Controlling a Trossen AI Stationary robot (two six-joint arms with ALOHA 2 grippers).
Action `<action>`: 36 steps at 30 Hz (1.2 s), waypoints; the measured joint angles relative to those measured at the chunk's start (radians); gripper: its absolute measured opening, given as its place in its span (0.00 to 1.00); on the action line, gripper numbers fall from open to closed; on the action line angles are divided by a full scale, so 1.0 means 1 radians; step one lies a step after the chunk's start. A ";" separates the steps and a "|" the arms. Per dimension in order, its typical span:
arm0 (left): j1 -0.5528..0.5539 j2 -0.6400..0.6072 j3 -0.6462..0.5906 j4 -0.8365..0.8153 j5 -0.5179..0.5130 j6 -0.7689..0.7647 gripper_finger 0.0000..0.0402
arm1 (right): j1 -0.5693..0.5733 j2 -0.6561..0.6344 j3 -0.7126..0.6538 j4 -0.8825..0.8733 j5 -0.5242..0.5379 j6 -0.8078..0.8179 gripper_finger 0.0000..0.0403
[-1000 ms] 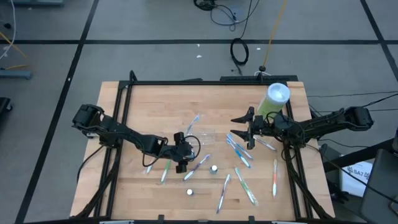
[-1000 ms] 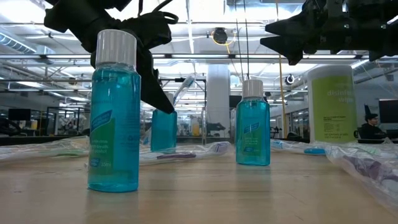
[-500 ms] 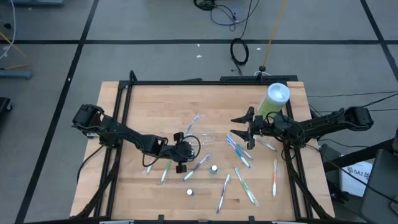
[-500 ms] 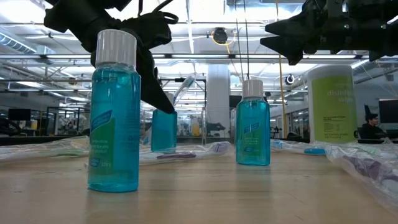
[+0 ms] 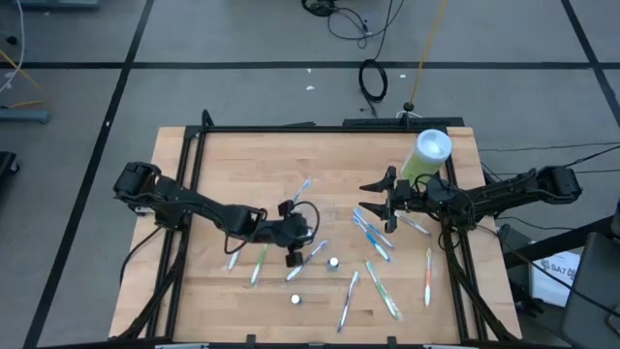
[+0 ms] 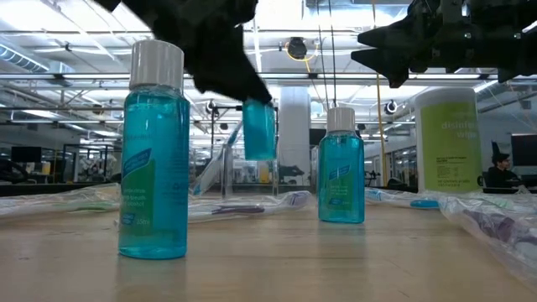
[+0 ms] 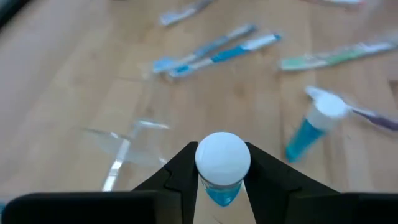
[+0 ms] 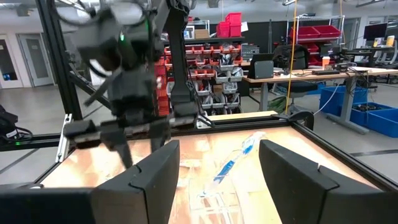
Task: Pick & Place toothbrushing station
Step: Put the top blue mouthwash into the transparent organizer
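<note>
The left gripper [image 7: 219, 180] is gripping a small teal mouthwash bottle [image 7: 222, 167] by its neck, just under the white cap, and is holding it in the air above the middle of the wooden table [image 5: 242, 165]. In the low view this bottle [image 6: 259, 127] is hanging clear of the table top, between two other teal bottles. One of them [image 6: 154, 151] is standing upright near the camera and the other [image 6: 341, 165] is standing upright farther back. A clear plastic holder [image 7: 127, 146] is standing upright on the wood near the lifted bottle. Many thin toothbrushes [image 5: 374, 236] are lying scattered over the table, some in blue, some in green and one in orange [image 5: 427, 276].

The right gripper [image 5: 380, 201] is waiting above the right part of the table with its fingers spread apart and holding nothing. The tall light-green canister [image 5: 426, 155] is standing just behind it.
</note>
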 joint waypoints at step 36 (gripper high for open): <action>0.170 0.016 0.011 -0.179 -0.200 -0.396 0.28 | 0.000 0.000 0.000 -0.052 0.000 0.056 0.53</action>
